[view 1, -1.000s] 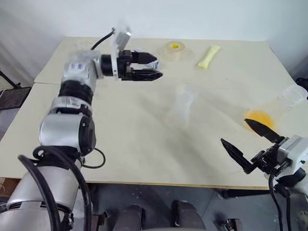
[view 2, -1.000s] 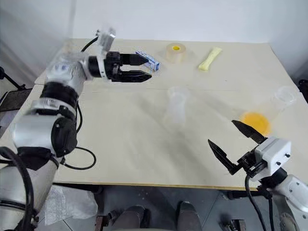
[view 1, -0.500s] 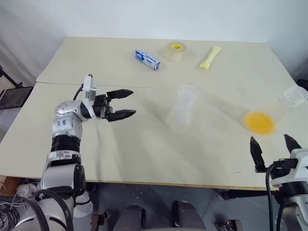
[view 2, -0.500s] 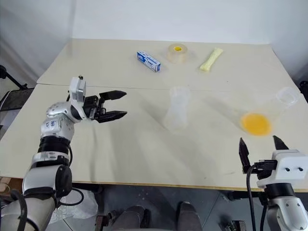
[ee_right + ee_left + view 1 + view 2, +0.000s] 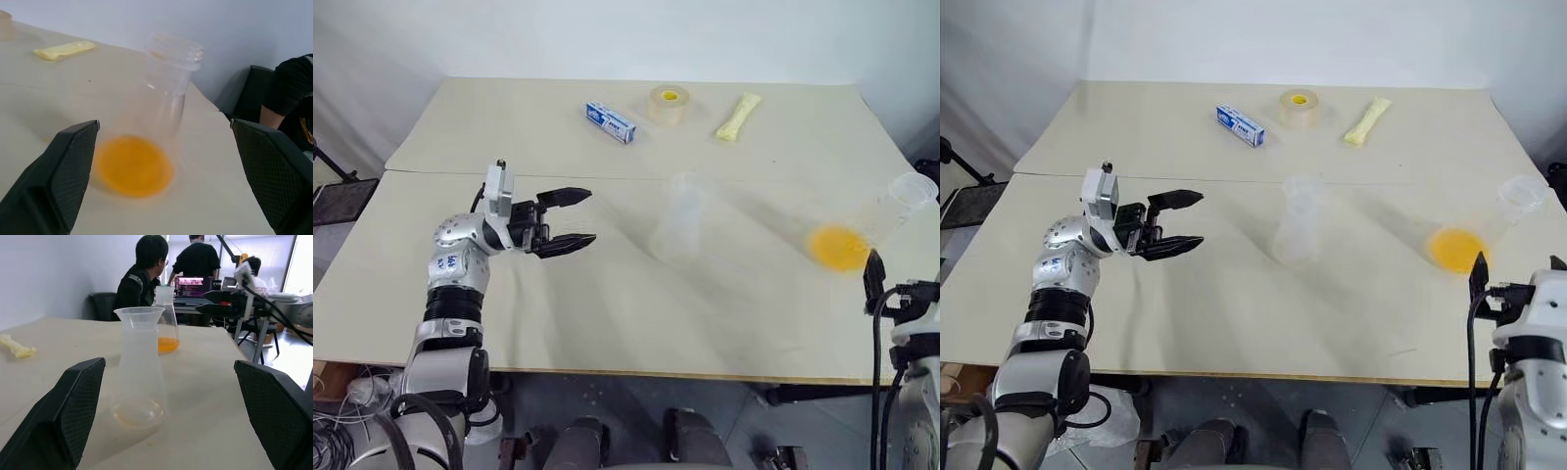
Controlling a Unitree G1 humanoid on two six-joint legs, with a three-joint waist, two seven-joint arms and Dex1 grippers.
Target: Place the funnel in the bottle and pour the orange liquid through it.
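A: Our left gripper (image 5: 570, 218) hangs over the near-left part of the table (image 5: 509, 127), its two black fingers spread apart and holding nothing. It points across at the frosted bottle (image 5: 677, 217), which stands upright mid-table with a funnel-like flare at its mouth (we cannot tell whether that is the funnel itself).

B: Our right gripper (image 5: 161, 161) is likewise spread wide and empty. It lines up on the clear flask (image 5: 156, 122) holding the orange liquid (image 5: 838, 248) near the table's right edge. We judge this a pre-grasp stance.

A: Obstructions?

B: None between either gripper and its target. The blue-and-white box (image 5: 611, 121), the tape roll (image 5: 669, 101) and the pale yellow packet (image 5: 737, 115) lie well apart along the far side. People (image 5: 146, 271) sit at desks beyond the table.
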